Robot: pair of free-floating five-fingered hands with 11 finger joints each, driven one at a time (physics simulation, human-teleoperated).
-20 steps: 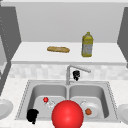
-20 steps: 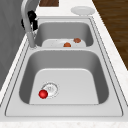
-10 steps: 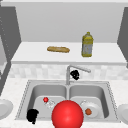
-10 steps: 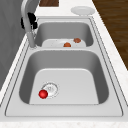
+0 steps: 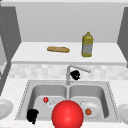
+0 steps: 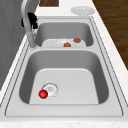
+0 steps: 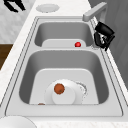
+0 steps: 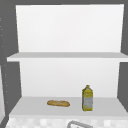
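My right hand (image 5: 75,74) hovers just under the faucet (image 5: 68,72) spout, behind the right basin. It also shows beside the faucet stem in the left side view (image 6: 31,21) and in the right side view (image 7: 103,35), fingers relaxed and holding nothing. My left hand (image 5: 32,115) hangs at the front left corner of the sink (image 5: 25,96), open and empty; its fingers are spread (image 7: 13,5). A small red ball (image 5: 45,99) lies by the left basin's drain (image 6: 43,94). In the right basin, a white plate (image 7: 67,96) carries a brown item (image 7: 59,88).
A big red ball (image 5: 67,115) looms at the sink's front edge. White plates sit on the counter at both sides (image 5: 3,108) (image 5: 123,112). On the shelf above the sink lie a bread loaf (image 5: 58,49) and a yellow bottle (image 5: 87,45).
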